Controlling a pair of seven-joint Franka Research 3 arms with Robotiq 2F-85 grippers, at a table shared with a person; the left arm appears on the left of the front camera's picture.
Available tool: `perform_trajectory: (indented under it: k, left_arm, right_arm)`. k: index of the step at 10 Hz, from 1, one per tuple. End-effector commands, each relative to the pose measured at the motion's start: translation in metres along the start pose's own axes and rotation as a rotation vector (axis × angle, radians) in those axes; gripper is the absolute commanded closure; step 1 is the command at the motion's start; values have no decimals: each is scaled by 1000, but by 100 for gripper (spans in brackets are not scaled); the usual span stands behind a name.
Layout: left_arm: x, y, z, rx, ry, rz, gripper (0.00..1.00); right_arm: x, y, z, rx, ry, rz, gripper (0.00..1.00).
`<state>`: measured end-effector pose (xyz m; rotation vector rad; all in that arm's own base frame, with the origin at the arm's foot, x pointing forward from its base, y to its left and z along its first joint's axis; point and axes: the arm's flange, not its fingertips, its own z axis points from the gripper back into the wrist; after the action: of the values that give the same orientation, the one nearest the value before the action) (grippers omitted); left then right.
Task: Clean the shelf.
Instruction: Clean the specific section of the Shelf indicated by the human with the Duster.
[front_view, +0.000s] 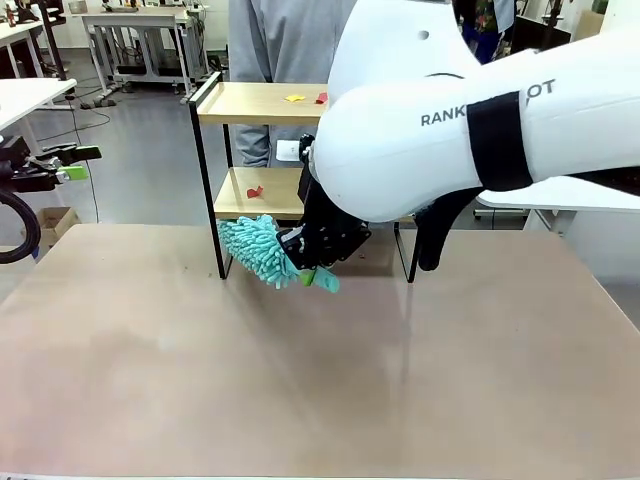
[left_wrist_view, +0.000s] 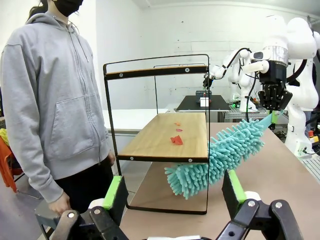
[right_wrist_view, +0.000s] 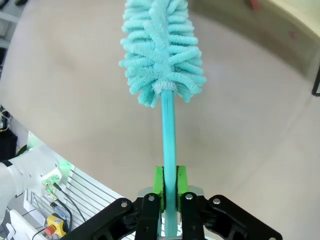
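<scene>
imo the right tool (right_wrist_view: 169, 196) is clamped on the teal duster (right_wrist_view: 162, 60) handle, left tool (left_wrist_view: 174, 190) open, and with the shelf (front_view: 255, 103) at the far edge of the surface (front_view: 300, 380), the fluffy head could snag a skinny leg and shove it.

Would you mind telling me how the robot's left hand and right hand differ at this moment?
The left hand stands open and empty; the right hand is shut on the handle of the teal duster. The left hand sits off beyond the left edge of the table, while the right hand hangs low, close to the shelf. Both are black with green pads.
</scene>
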<state>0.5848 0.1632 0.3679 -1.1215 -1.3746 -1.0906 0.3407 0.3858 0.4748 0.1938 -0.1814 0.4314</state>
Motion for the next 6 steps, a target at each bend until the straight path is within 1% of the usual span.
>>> perform_trajectory:
  k: [1, 4, 5, 6]
  left_arm:
    - [3, -1, -1, 4, 3, -16, 0]
    - [3, -1, -1, 4, 3, -16, 0]
    - [3, -1, -1, 4, 3, -16, 0]
    - [3, -1, -1, 4, 3, -16, 0]
  right_arm:
    - [0, 0, 1, 0, -2, 4, 87]
    - [0, 0, -1, -1, 4, -1, 87]
    - [8, 14, -15, -58, 10, -62, 87]
    - [15, 24, -25, -74, -5, -110, 87]
